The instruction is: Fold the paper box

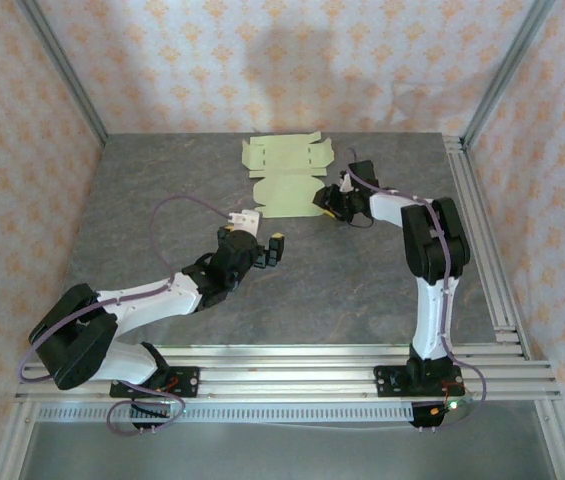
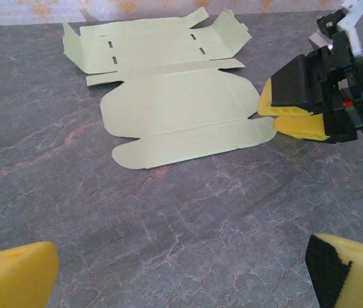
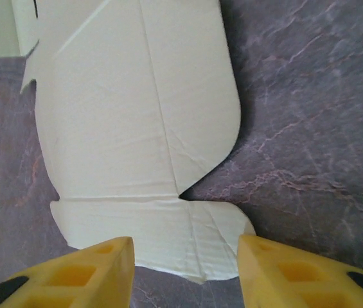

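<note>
Squareness mattered: right gripper (image 2: pixel 268 116), fingers parted astride the paper box's (image 2: pixel 175 115) flap, wanted a pinch by its crease; left gripper (image 2: pixel 181 273) hung released nearby.

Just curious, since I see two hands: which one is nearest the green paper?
The right hand, right at the paper box's rounded flaps; the left hand hangs apart, wide open.

No text, label or number can be read; the paper box (image 2: pixel 175 109) seems blank all over.

matt thin-card paper box (image 2: pixel 175 122), veined matt table (image 2: pixel 168 244)
</note>
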Tool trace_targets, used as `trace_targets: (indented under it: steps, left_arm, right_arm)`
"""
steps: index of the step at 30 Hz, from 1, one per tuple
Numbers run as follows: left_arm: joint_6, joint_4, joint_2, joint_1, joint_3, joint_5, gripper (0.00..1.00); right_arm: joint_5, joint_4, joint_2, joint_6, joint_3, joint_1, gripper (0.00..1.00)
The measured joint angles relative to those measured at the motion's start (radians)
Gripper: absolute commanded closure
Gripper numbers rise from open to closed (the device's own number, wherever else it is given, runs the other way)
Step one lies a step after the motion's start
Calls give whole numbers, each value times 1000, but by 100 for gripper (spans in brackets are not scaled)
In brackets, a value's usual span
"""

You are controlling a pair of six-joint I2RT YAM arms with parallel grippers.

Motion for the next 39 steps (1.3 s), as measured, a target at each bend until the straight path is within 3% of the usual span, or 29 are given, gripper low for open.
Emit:
trace_targets:
  steps: [4,11,18,24,30,39]
  left_arm:
    - [0,0,0,0,3,-2,0]
    - [0,0,0,0,3,-2,0]
    - [-1,0,0,0,3,-2,0]
    - [-8,0,1,0,3,-2,0]
    - [-34,0,6,0,3,-6,0]
    - [-180,-26,-11,84,0,-4,0]
  right_arm:
    - [21,5,-33,-2,-17,-5,43]
    - [35,16,-42,17,-31,-10,44]
    - [2,32,8,61,-22,-11,64]
    - [-19,40,21,79,-19,-17,100]
    - [-30,100,8,83,-59,-16,100]
    - [73,326,-195,192,-397,46,100]
